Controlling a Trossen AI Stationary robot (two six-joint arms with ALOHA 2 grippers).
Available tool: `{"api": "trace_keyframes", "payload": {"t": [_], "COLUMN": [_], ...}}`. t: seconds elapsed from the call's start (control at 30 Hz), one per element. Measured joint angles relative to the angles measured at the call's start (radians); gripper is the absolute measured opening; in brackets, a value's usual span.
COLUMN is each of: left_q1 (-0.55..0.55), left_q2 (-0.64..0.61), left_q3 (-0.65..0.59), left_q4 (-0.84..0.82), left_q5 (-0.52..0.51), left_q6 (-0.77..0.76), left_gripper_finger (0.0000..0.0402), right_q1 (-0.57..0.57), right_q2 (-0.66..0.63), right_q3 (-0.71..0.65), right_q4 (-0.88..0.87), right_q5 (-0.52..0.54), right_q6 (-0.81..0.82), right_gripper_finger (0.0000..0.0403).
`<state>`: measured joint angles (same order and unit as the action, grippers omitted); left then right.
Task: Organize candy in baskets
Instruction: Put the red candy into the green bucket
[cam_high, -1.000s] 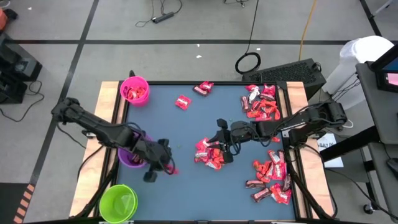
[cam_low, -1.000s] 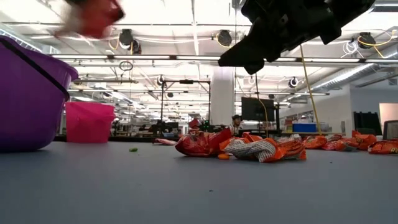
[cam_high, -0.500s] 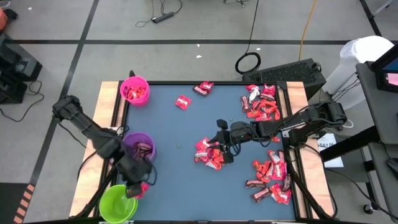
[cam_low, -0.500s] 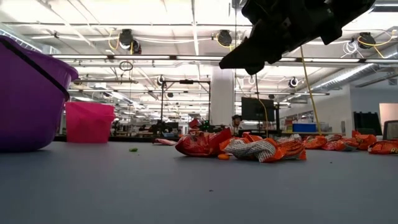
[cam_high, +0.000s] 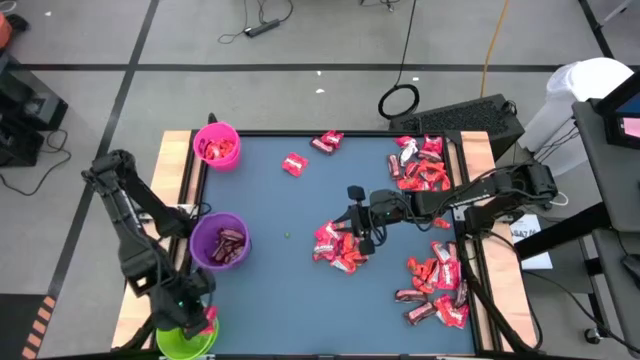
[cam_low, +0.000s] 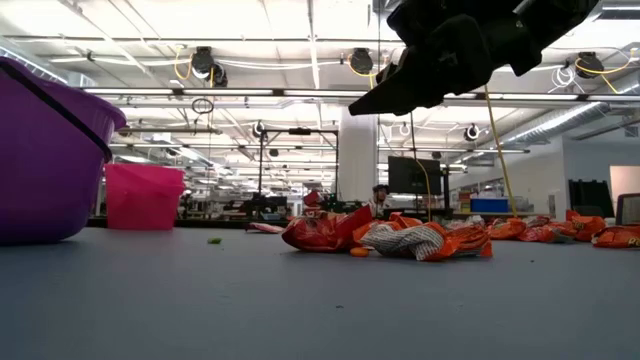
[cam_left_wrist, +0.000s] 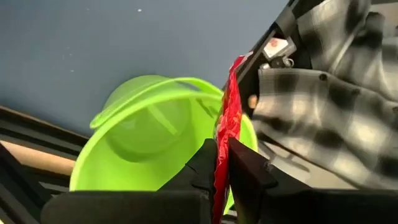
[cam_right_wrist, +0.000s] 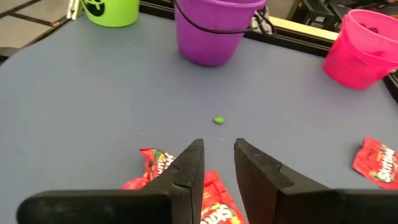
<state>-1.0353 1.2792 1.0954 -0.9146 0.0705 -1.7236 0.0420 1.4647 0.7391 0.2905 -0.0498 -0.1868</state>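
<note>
Left tool (cam_high: 205, 322), clamped on a red candy (cam_left_wrist: 227, 124), has swung from the purple basket (cam_high: 219, 241) to the lime green basket (cam_high: 185, 340) at lower left, ready to drop, while right tool (cam_high: 362, 237) hovers slightly parted over the middle candy pile (cam_high: 336, 248).

white lettering on red candy wrappers (cam_right_wrist: 214, 211), unreadable

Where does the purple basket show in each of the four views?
High view: purple basket, at the mat's left edge, between pink and green baskets, dark candy inside.
Low view: purple basket, at the left border, partly cut off.
Left wrist view: not in it.
Right wrist view: purple basket, top centre, across the mat.
Shared landmark: pink basket.
</note>
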Motion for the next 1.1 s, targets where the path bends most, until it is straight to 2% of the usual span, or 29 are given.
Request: {"api": "trace_keyframes", "payload": {"t": [0.13,0.23,0.53,0.7,0.87,0.97,1.1], "left_q1": [-0.003,-0.005,-0.148,-0.198,-0.198,-0.2,-0.204], "left_q2": [-0.002,-0.003,0.003,0.009,0.058,0.073,0.072], "left_q3": [0.0,0.002,0.01,-0.007,-0.013,-0.013,-0.013], "left_q4": [-0.02,-0.003,0.01,0.001,0.016,0.016,0.015], "left_q5": [-0.071,-0.072,-0.06,-0.217,-0.214,-0.199,-0.198], "left_q6": [0.052,0.06,-0.234,-0.286,-0.331,-0.358,-0.364], "left_gripper_finger": [0.0036,0.0036,0.0036,0.0036,0.0036,0.0048,0.0086], "right_q1": [-0.012,-0.013,0.011,0.037,0.057,0.068,0.082], "right_q2": [0.0,0.0,0.0,0.0,0.0,0.0,0.0], "right_q3": [0.0,0.0,0.0,0.0,0.0,0.0,0.0], "right_q4": [-0.001,-0.006,-0.008,-0.011,-0.021,-0.018,-0.018], "right_q5": [0.0,0.0,-0.002,-0.004,-0.005,-0.005,-0.005], "right_q6": [0.02,0.059,0.145,0.169,0.202,0.202,0.227], "right_gripper_finger": [0.008,0.008,0.008,0.008,0.0081,0.009,0.0122]}}
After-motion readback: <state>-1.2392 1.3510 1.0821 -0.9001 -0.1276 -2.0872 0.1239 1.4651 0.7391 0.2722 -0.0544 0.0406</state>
